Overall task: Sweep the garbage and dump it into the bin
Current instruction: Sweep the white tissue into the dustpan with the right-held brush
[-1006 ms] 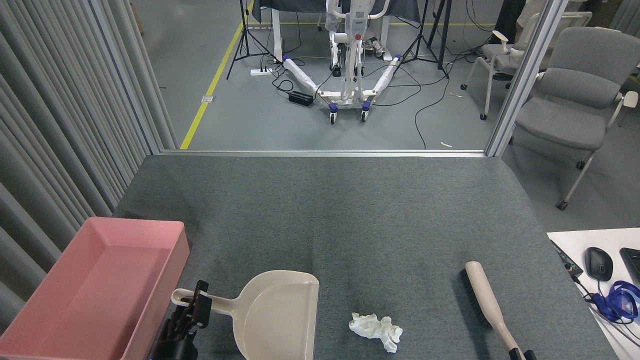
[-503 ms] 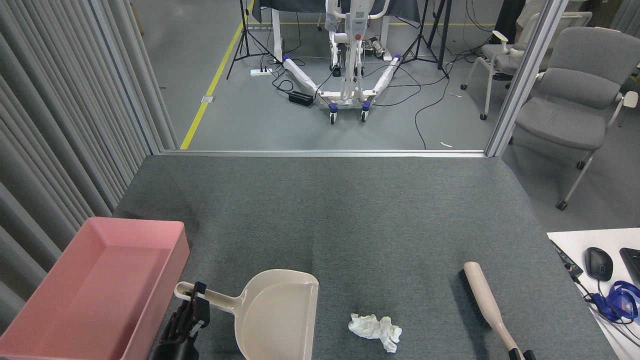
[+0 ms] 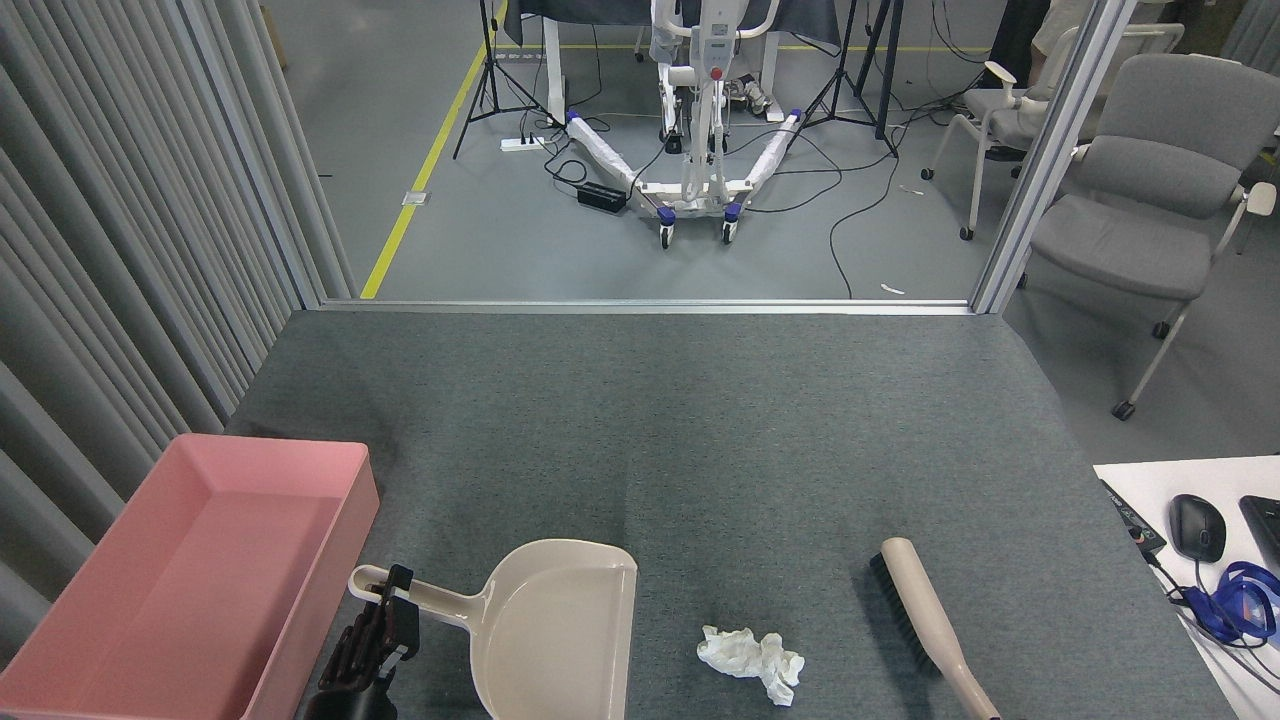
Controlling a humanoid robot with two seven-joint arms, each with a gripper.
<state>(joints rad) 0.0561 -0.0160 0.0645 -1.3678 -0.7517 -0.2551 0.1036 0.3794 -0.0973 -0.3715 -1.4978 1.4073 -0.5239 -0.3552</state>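
Left claw (image 3: 385, 610) grips the beige dustpan (image 3: 555, 625) by its handle, fingers closed round it, just right of the pink bin (image 3: 190, 570) on the grey bench (image 3: 700, 440). White garbage (image 3: 750, 660) lies between dustpan and brush (image 3: 925, 625), well apart from that claw. Right claw is cut off below the frame; its state cannot be told.

Left gripper (image 3: 385, 605): I have it clamped on the beige dustpan (image 3: 555, 625) handle.
Garbage (image 3: 752, 660): white wad on the carpet, between dustpan and brush (image 3: 925, 625).
Bin (image 3: 100, 640): pink, left of dustpan.
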